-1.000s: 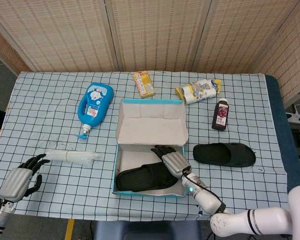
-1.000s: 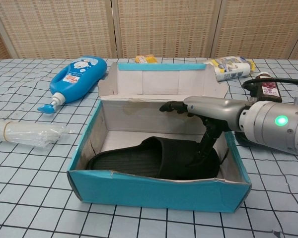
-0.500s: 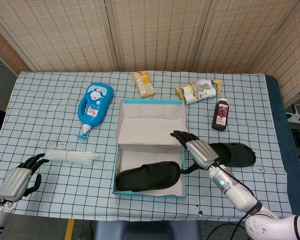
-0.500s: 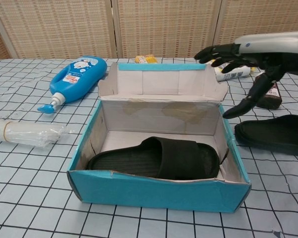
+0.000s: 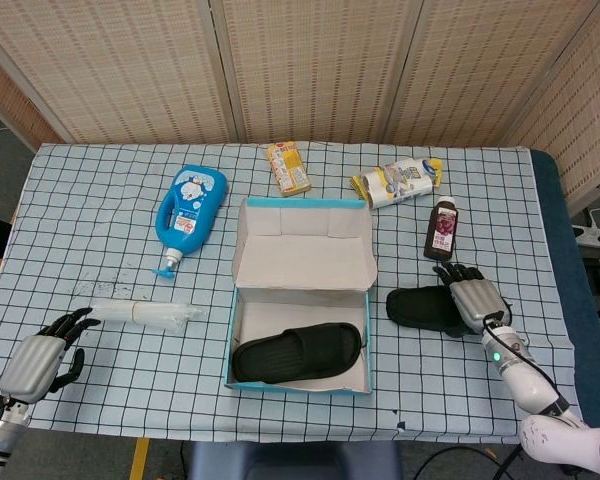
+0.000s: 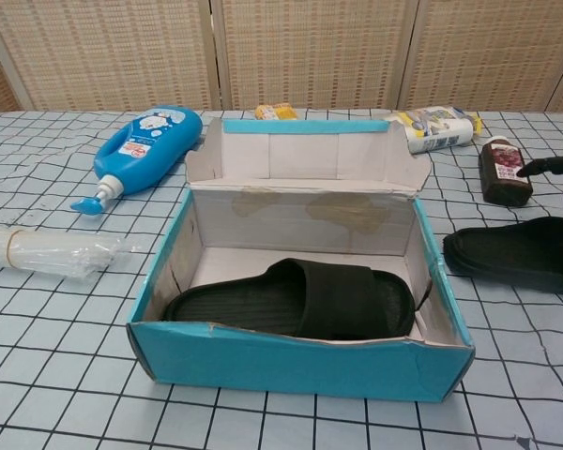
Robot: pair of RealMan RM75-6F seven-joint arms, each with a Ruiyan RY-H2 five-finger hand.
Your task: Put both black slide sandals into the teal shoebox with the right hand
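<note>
The teal shoebox (image 5: 302, 262) stands open at the table's middle, its front wall (image 6: 300, 361) nearest me. One black slide sandal (image 5: 298, 352) lies flat inside it (image 6: 296, 298). The second sandal (image 5: 420, 307) lies on the cloth just right of the box (image 6: 511, 253). My right hand (image 5: 477, 300) hovers over that sandal's right end with its fingers apart and holds nothing. The chest view shows only a fingertip (image 6: 552, 167) of it, above the sandal. Far from both sandals, my left hand (image 5: 40, 362) hovers empty at the front left corner.
A blue lotion bottle (image 5: 190, 210) and a clear plastic-wrapped roll (image 5: 145, 313) lie left of the box. Behind it are a yellow carton (image 5: 288, 167) and a snack pack (image 5: 397, 182). A dark juice bottle (image 5: 441, 230) lies just behind the loose sandal.
My right hand has moved out of the shoebox, leaving the first sandal inside, and swung right to above the second sandal. The left hand has not moved.
</note>
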